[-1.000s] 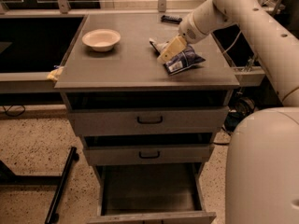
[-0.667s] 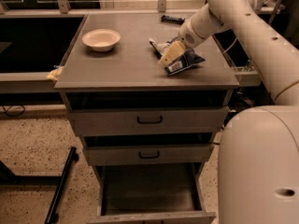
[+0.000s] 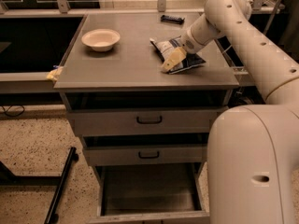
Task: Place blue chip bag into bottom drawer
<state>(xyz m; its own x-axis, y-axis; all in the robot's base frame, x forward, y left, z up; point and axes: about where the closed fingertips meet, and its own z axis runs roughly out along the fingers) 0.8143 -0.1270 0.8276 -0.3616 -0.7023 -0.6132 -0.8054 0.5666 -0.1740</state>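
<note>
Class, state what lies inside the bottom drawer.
Bottom drawer: only bare floor shows; its rear is hidden beneath the middle drawer. The gripper is at the blue chip bag atop the cabinet.

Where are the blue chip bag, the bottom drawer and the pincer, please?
blue chip bag (image 3: 191, 62): camera view, dark right corner.
bottom drawer (image 3: 147, 190): camera view, bare floor.
pincer (image 3: 167, 66): camera view, tip over the bag.
</note>
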